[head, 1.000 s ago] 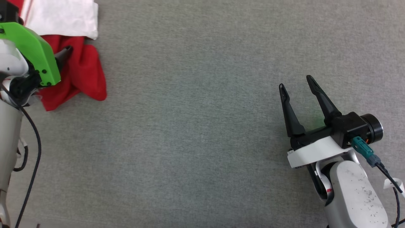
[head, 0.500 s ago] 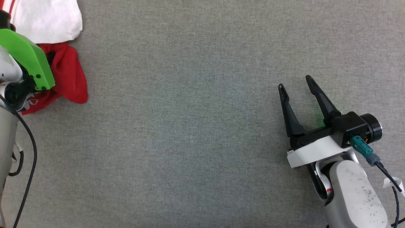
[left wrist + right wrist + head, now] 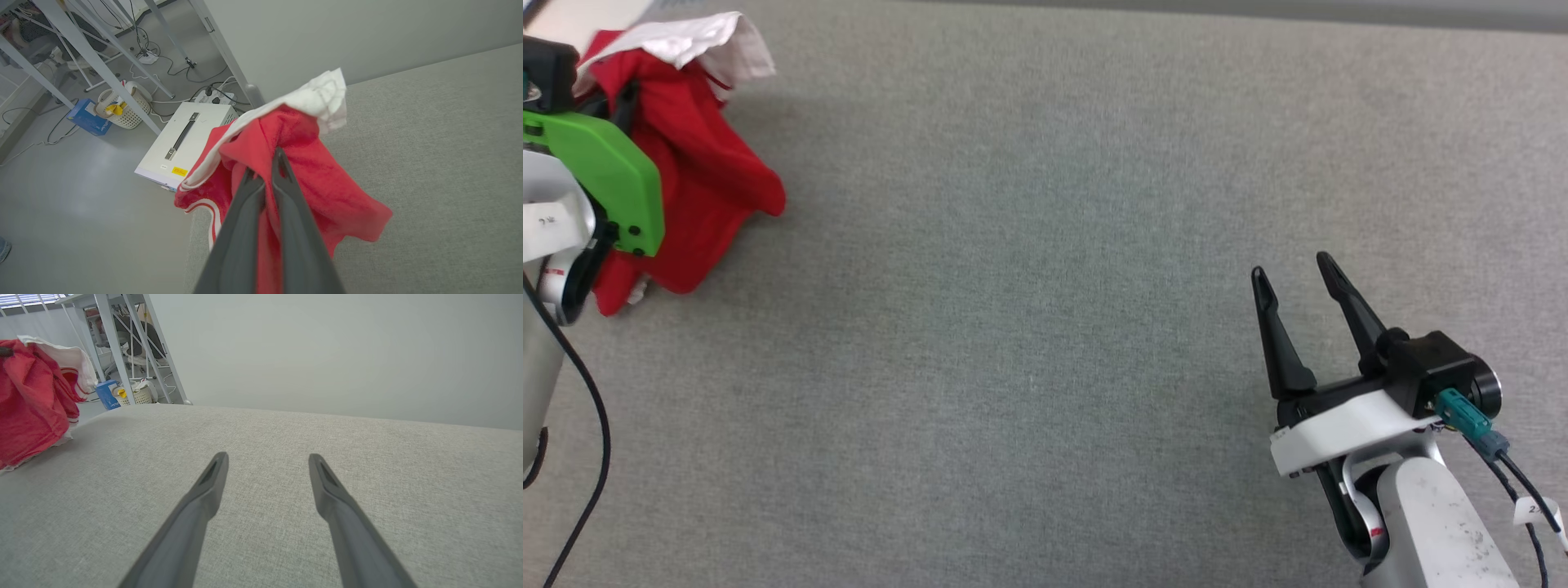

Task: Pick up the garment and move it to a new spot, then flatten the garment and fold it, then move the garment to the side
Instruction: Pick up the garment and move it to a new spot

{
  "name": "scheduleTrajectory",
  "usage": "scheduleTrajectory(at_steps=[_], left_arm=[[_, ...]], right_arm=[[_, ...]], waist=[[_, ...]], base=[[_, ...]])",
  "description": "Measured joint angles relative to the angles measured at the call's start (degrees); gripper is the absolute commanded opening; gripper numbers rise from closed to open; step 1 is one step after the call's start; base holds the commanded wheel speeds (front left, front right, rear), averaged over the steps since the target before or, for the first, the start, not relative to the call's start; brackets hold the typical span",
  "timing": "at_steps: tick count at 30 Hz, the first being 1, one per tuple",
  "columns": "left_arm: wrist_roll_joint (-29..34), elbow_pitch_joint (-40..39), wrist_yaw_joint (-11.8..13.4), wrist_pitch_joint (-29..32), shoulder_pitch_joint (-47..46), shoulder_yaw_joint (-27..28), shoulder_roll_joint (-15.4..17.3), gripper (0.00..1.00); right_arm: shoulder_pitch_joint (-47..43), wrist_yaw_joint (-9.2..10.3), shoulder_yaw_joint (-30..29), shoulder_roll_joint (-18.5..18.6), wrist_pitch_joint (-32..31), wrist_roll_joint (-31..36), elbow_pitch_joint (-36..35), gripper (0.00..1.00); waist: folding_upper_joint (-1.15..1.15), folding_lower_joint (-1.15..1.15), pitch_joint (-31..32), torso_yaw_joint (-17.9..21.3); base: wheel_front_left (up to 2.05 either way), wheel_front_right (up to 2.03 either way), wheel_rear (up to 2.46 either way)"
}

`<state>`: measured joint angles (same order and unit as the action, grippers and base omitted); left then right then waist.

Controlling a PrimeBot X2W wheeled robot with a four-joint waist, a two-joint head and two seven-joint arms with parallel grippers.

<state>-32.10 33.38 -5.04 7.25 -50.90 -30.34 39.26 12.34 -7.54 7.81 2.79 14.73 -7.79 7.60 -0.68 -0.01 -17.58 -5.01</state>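
Observation:
The garment (image 3: 698, 167), red with a white sleeve on top, hangs bunched at the far left of the grey table, lifted at its top. In the left wrist view my left gripper (image 3: 263, 169) is shut on a fold of the red garment (image 3: 302, 163), its two dark fingers pressed together in the cloth. In the head view the gripper's green mount (image 3: 605, 175) covers part of the cloth. My right gripper (image 3: 1292, 278) stands open at the lower right, well away from the garment, with nothing between its fingers (image 3: 212, 477). The garment (image 3: 28, 404) appears at the left of the right wrist view.
The grey fabric table (image 3: 1029, 327) stretches wide between the two arms. Past its left edge, on the floor, lie a white box with a handle (image 3: 186, 143), a basket (image 3: 122, 110), a blue box (image 3: 88, 118), cables and metal table legs (image 3: 102, 65). A pale wall (image 3: 327, 351) stands behind.
My left gripper has shut on the red cloth and raised it, so the garment now hangs bunched instead of lying on the table. The head camera has shifted. The right gripper stays open.

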Motion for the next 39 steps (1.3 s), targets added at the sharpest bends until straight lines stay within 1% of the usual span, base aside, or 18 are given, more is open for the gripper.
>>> scheduleTrajectory(at_steps=[5, 8, 11, 15, 20, 25, 29, 31, 33, 35, 37, 38, 39], left_arm=[[0.98, -4.94, 0.11, -1.8, 0.4, -1.08, -0.3, 0.0], [1.59, -8.27, 0.24, -2.8, 0.38, -1.85, -1.31, 0.0], [2.04, -11.11, 0.24, -3.26, 0.34, -3.26, -3.33, 0.0], [2.19, -13.67, 0.21, -3.26, 0.05, -5.49, -7.11, 0.0], [2.55, -15.36, -0.12, -4.31, -1.05, -8.98, -13.26, 0.0], [3.71, -14.02, -0.69, -6.49, -2.04, -12.98, -19.96, 0.0], [4.66, -11.0, -0.98, -8.23, -1.89, -18.04, -26.82, 0.0], [4.64, -9.15, -1.37, -8.88, -0.88, -21.42, -30.78, 0.0], [4.63, -7.24, -1.78, -9.58, 0.65, -24.68, -33.6, 0.0], [4.32, -5.2, -1.89, -10.18, 2.68, -28.39, -35.52, 0.0], [3.47, -3.35, -2.05, -10.31, 4.46, -31.21, -36.13, 0.0], [2.92, -2.55, -2.13, -10.46, 5.37, -32.84, -36.12, 0.15], [2.25, -1.97, -2.23, -10.74, 6.01, -33.96, -36.12, 1.0]], right_arm=[[-1.69, 0.0, 0.0, 0.0, 0.0, -1.37, 0.08, 1.0], [-2.25, 0.0, -0.09, 0.0, 0.0, -1.69, 0.03, 1.0], [-2.87, 0.0, -0.35, -0.01, 0.0, -2.03, -0.03, 1.0], [-3.22, 0.0, -1.67, -0.07, 0.0, -2.05, -0.32, 1.0], [-3.35, 0.0, -5.03, -0.07, 0.0, -2.08, -1.26, 1.0], [-3.32, 0.0, -8.99, -0.05, 0.0, -2.61, -2.22, 1.0], [-3.27, 0.0, -13.39, -0.03, 0.01, -4.08, -2.94, 1.0], [-3.1, 0.01, -15.58, -0.02, 0.0, -4.66, -3.21, 1.0], [-2.92, 0.0, -17.02, 0.0, 0.0, -5.04, -3.38, 1.0], [-2.7, 0.01, -17.66, 0.04, 0.0, -5.19, -3.44, 1.0], [-2.67, 0.0, -17.71, 0.03, 0.0, -5.19, -3.53, 1.0], [-2.64, 0.01, -17.57, 0.02, 0.0, -5.17, -3.65, 1.0], [-2.62, 0.01, -17.3, 0.02, 0.0, -5.17, -3.76, 1.0]], waist=[[0.0, 0.0, 4.37, -0.26], [0.0, 0.0, 6.68, -0.25], [0.0, 0.0, 8.64, 0.09], [0.0, 0.0, 10.33, 1.47], [0.0, 0.0, 10.99, 4.4], [0.0, 0.0, 10.83, 7.59], [0.0, 0.0, 10.43, 10.31], [0.0, 0.0, 10.16, 11.64], [0.0, 0.0, 9.9, 12.7], [0.0, 0.0, 9.57, 13.72], [0.0, 0.0, 9.26, 14.4], [0.0, 0.0, 9.05, 14.62], [0.0, 0.0, 8.87, 14.72]], base=[[0.0, 0.0, 0.0], [0.0, 0.0, 0.0], [0.0, 0.0, 0.0], [0.0, 0.0, 0.0], [0.0, 0.0, 0.0], [0.0, 0.0, 0.0], [0.0, 0.0, 0.0], [0.0, 0.0, 0.0], [0.0, 0.0, 0.0], [0.0, 0.0, 0.0], [0.0, 0.0, 0.0], [0.0, 0.0, 0.0], [0.0, 0.0, 0.0]])
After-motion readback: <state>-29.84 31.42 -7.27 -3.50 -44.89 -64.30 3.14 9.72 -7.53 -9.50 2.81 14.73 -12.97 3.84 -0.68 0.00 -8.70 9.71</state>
